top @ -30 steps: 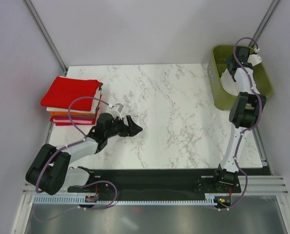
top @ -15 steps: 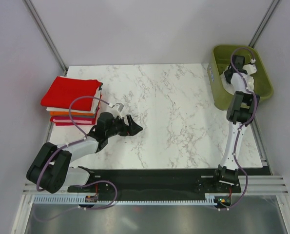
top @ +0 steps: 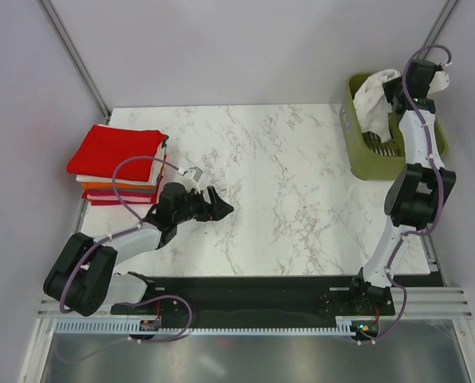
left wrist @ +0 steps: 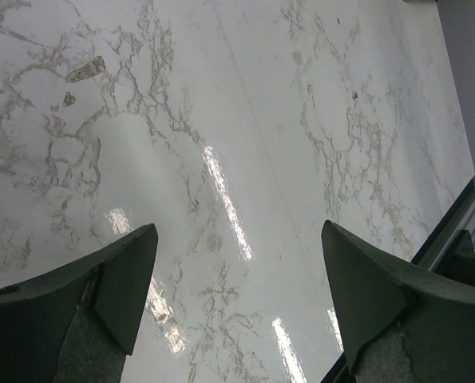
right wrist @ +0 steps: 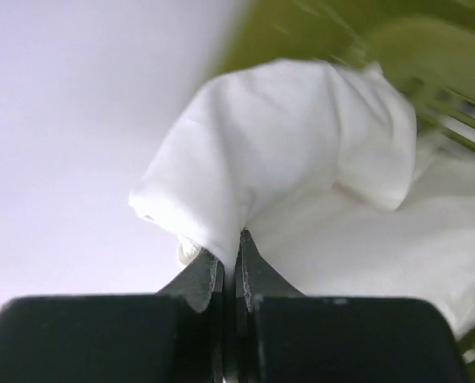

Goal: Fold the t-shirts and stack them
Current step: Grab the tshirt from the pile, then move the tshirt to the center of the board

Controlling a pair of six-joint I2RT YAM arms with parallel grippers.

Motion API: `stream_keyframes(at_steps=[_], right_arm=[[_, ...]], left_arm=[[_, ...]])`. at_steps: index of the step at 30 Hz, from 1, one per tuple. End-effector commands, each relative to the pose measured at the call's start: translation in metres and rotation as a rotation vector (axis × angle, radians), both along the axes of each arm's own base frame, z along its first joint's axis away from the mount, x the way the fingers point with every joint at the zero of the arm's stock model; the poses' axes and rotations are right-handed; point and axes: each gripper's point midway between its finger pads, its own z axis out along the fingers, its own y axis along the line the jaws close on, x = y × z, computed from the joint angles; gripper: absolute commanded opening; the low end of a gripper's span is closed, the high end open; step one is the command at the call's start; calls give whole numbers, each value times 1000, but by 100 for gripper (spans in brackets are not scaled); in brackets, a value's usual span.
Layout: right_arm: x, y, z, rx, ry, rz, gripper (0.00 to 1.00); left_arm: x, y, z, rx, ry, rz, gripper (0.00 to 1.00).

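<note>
Right gripper is now pinching a fold of the white t-shirt. It snapped closed within the last second and is lifting the shirt above the basket at the table's far right corner, with some cloth trailing inside. Left gripper is waiting spread wide and empty, near the folded stack at the left edge. Judgement: the shirt is secured, so carrying it out for folding comes next.

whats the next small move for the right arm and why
Probably lift the white t-shirt clear of the basket and bring it over the table: the right gripper is shut on a fold of it, and its lower part lies inside the basket.
</note>
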Motion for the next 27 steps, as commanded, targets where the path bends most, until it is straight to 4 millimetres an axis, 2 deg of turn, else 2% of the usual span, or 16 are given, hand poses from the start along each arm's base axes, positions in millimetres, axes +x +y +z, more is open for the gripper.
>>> stream_keyframes(at_steps=[1, 2, 3, 5, 7, 12, 14, 15, 17, 18, 20, 21, 23, 24, 26, 27], right_arm=[[-39, 42, 184, -109, -389, 125, 0], [-57, 49, 215, -127, -444, 135, 0], [-64, 57, 222, -128, -461, 159, 0], [-87, 80, 259, -125, -544, 232, 0], [-107, 116, 285, -121, -605, 329, 0], [-142, 203, 316, -108, -694, 576, 2], [-156, 220, 323, -99, -717, 660, 5], [-160, 224, 319, -96, -710, 683, 23], [-173, 230, 317, -112, -711, 727, 78], [-171, 228, 300, -147, -675, 726, 98], [-179, 216, 291, -196, -642, 666, 98], [-175, 211, 266, -241, -572, 657, 98], [-177, 205, 247, -277, -516, 647, 98], [-176, 205, 224, -280, -464, 660, 98], [-178, 203, 200, -309, -403, 674, 98], [-179, 201, 178, -310, -349, 674, 98]], left_arm=[[11, -7, 20, -11, -88, -30, 90], [11, -7, 21, -13, -88, -27, 90], [11, -7, 20, -13, -86, -27, 90], [11, -7, 21, -12, -89, -30, 90], [11, -6, 21, -9, -93, -25, 90], [12, -1, 20, 9, -101, -2, 90], [13, 1, 21, 17, -108, 7, 90], [13, 2, 22, 19, -111, 11, 90], [13, 4, 21, 29, -115, 19, 90], [13, 4, 22, 29, -120, 20, 90], [13, 5, 23, 31, -124, 22, 90], [14, 5, 24, 29, -126, 24, 90], [13, 5, 24, 29, -126, 24, 90], [14, 5, 24, 29, -126, 23, 90], [13, 4, 24, 27, -123, 21, 90], [13, 5, 24, 27, -123, 21, 90]])
